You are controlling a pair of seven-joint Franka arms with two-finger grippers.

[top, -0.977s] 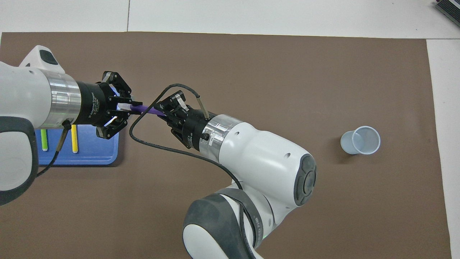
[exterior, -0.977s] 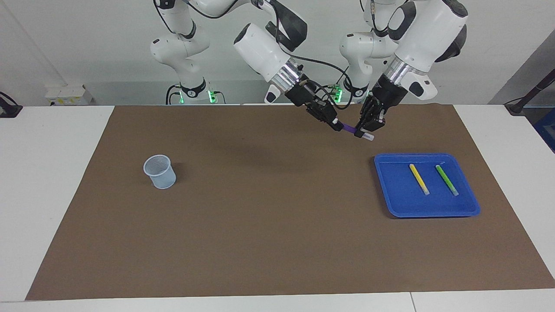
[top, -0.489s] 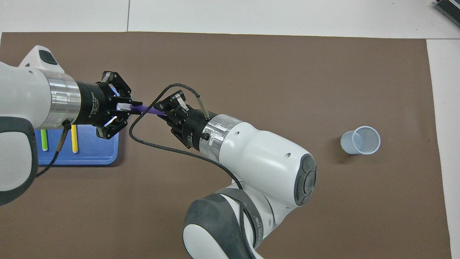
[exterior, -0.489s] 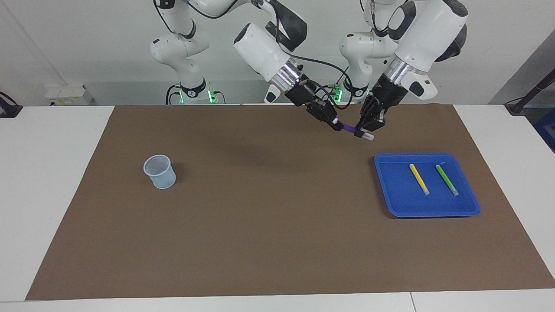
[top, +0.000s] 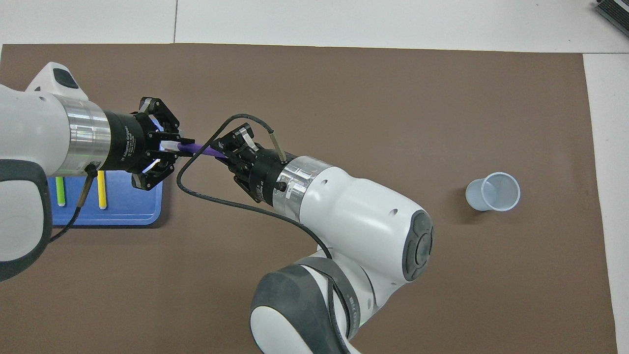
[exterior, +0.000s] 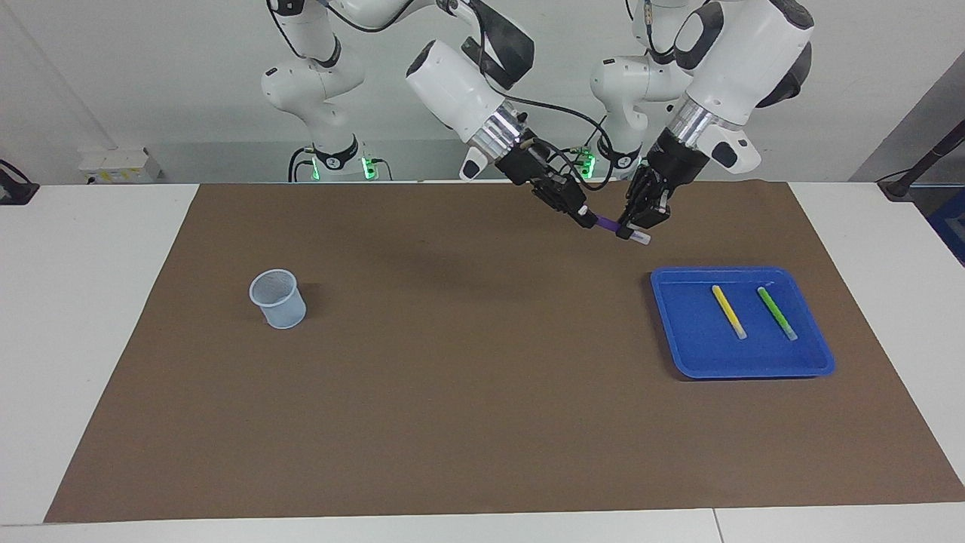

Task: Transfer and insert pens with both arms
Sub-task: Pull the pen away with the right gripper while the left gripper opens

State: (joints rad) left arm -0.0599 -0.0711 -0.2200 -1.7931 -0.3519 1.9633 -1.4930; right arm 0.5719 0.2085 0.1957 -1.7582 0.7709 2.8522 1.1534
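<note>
Three pens: one purple pen point(exterior: 608, 224), one yellow pen point(exterior: 728, 311), one green pen point(exterior: 776, 313). One blue tray point(exterior: 690, 343), one pale cup point(exterior: 278, 299), one brown mat point(exterior: 467, 392).

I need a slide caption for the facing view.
Both grippers, left and right, hold the purple pen above the brown mat.

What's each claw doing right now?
Left claw: shut on purple pen, cap end.
Right claw: shut on same pen's other end.
</note>
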